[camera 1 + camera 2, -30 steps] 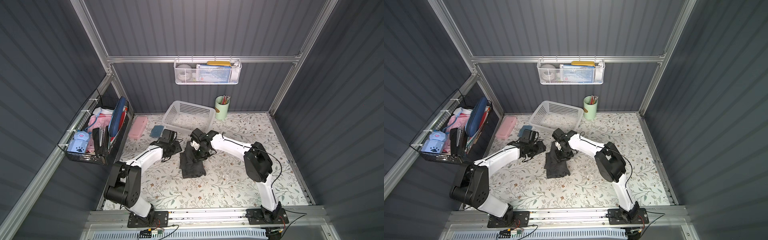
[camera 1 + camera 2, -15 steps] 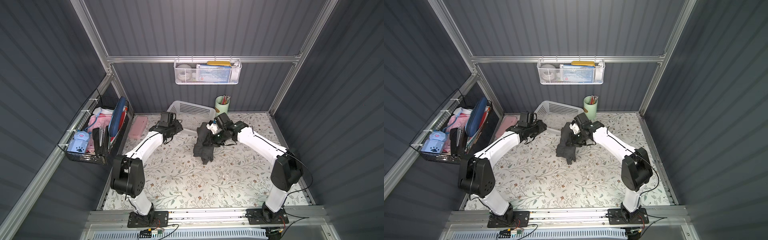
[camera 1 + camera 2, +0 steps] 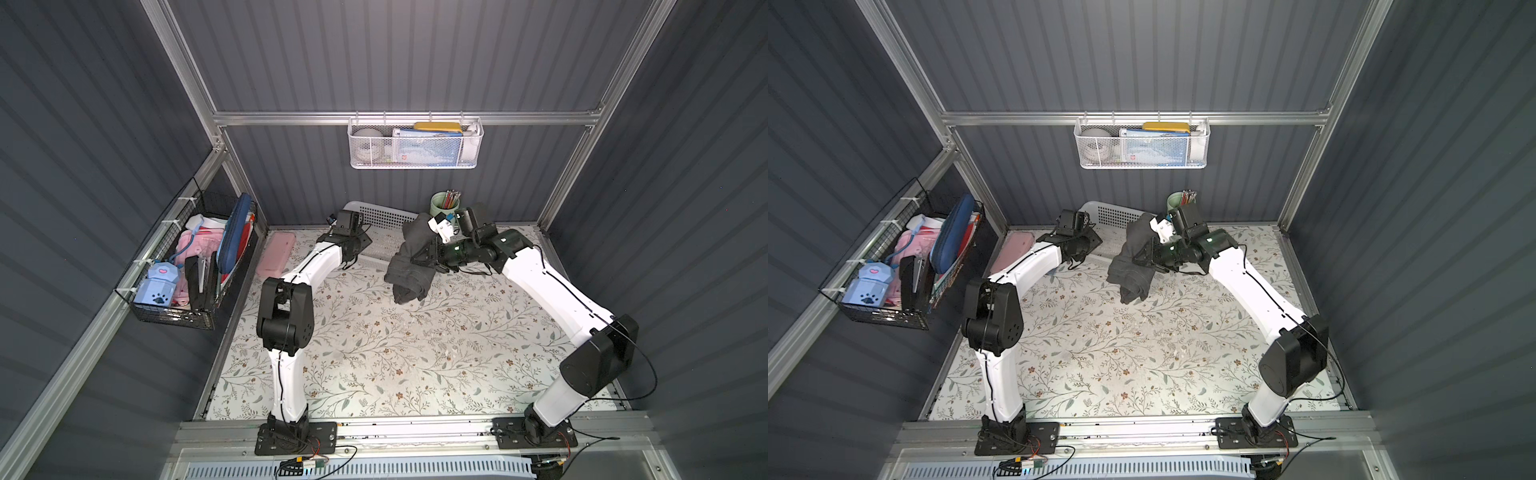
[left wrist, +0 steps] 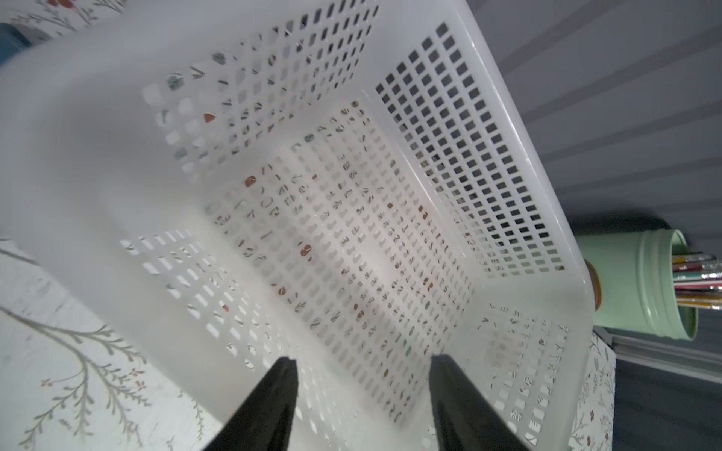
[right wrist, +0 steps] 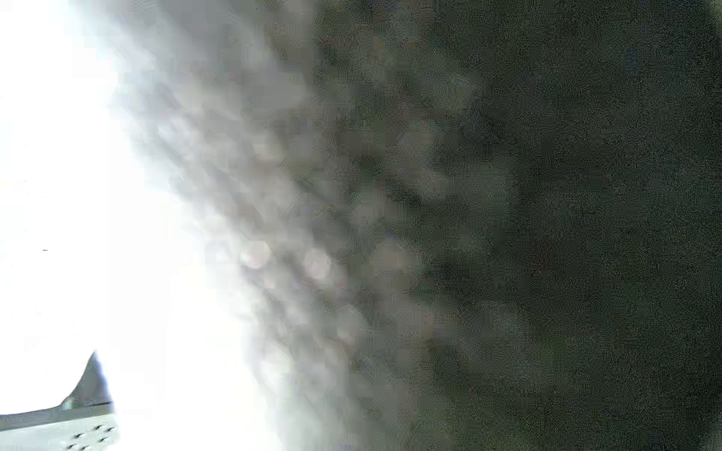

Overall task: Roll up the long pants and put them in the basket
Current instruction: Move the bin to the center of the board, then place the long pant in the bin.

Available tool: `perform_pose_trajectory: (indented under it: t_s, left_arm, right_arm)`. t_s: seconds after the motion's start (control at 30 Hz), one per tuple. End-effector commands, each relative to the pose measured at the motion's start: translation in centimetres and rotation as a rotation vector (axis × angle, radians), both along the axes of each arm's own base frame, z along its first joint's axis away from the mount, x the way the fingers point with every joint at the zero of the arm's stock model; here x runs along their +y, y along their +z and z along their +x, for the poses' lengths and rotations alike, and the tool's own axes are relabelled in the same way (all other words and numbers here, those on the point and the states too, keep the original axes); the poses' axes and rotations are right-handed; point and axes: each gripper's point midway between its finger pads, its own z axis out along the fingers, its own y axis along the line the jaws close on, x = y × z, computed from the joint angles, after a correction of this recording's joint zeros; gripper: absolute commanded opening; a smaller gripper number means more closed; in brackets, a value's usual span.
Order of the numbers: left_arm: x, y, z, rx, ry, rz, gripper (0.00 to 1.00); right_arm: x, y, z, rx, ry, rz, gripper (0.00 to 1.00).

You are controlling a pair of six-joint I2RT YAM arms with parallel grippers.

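Note:
The long pants [image 3: 409, 266] [image 3: 1130, 268] are a dark charcoal bundle hanging above the flowered table, in front of the white basket [image 3: 376, 209] [image 3: 1100, 206]. My right gripper [image 3: 424, 254] [image 3: 1143, 255] is shut on the bundle's upper part. In the right wrist view blurred dark cloth [image 5: 547, 234] fills the middle and right of the picture and hides the jaws. My left gripper [image 3: 365, 245] [image 4: 361, 359] is open at the basket [image 4: 508, 117], its two black fingers [image 4: 281, 390] wide apart with only the perforated plastic behind them.
A green pencil cup [image 3: 444, 204] [image 4: 640, 285] stands right of the basket at the back wall. A pink case [image 3: 276, 253] lies at the back left. A black wire rack [image 3: 187, 266] hangs on the left wall, a white mesh shelf [image 3: 415, 143] on the back wall.
My right arm has carried the pants bundle up off the table's middle and back towards the basket. My left arm has swung back from the pants to the basket.

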Motion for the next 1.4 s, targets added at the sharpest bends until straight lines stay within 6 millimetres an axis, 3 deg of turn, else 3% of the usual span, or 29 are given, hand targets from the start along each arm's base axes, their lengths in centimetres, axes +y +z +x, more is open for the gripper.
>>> perform_pose_trajectory:
  t_s: [0.0, 0.1, 0.23, 0.3, 0.4, 0.57, 0.73, 0.8, 0.93, 1.0, 1.07, 1.17, 1.3, 1.37]
  left_arm:
    - [1.8, 3.8, -1.6, -0.023, 0.089, 0.004, 0.58]
    - [2.7, 5.6, -2.7, -0.014, 0.108, 0.023, 0.59]
    - [3.0, 1.5, -5.0, 0.13, 0.165, -0.018, 0.59]
    - [2.9, -0.7, -5.3, 0.154, 0.199, -0.06, 0.6]
    - [3.0, -2.5, -4.2, 0.164, 0.222, -0.04, 0.61]
    - [3.2, -2.4, -1.6, 0.104, 0.256, -0.03, 0.62]
    - [2.9, -4.4, -1.0, 0.154, 0.254, -0.028, 0.62]
    - [2.8, -5.2, -0.9, 0.162, 0.254, -0.031, 0.53]
    - [2.7, -5.4, -1.5, 0.171, 0.247, -0.051, 0.17]
    - [2.6, -5.1, -2.2, 0.174, 0.246, -0.069, 0.05]
    - [2.7, -4.7, -3.0, 0.176, 0.239, -0.079, 0.0]
    - [2.8, -4.1, -4.0, 0.176, 0.233, -0.092, 0.0]
    - [3.6, -3.6, -6.3, 0.173, 0.27, -0.106, 0.0]
    - [4.5, -4.2, -8.2, 0.185, 0.317, -0.107, 0.0]
  right_arm:
    - [0.3, 3.0, 0.8, -0.081, 0.014, 0.069, 0.0]
    - [0.6, 2.9, 1.3, -0.083, 0.014, 0.078, 0.0]
    - [0.8, 3.0, 2.0, -0.085, 0.011, 0.095, 0.0]
    - [1.0, 3.4, 2.2, -0.097, 0.016, 0.107, 0.0]
    - [1.3, 3.9, 2.5, -0.104, 0.022, 0.122, 0.0]
    - [1.8, 4.6, 2.7, -0.109, 0.033, 0.146, 0.0]
    - [2.4, 5.8, 3.1, -0.127, 0.04, 0.201, 0.0]
    - [2.9, 6.4, 3.7, -0.152, 0.038, 0.229, 0.0]
    - [3.8, 7.4, 6.2, -0.223, 0.02, 0.276, 0.0]
    - [4.1, 7.5, 7.8, -0.244, 0.012, 0.283, 0.0]
    - [4.3, 7.5, 9.5, -0.257, 0.008, 0.289, 0.0]
    - [4.5, 6.2, 11.6, -0.253, -0.005, 0.289, 0.0]
    - [4.9, 2.9, 13.8, -0.203, -0.058, 0.307, 0.0]
    - [5.3, 0.0, 14.7, -0.157, -0.077, 0.304, 0.0]
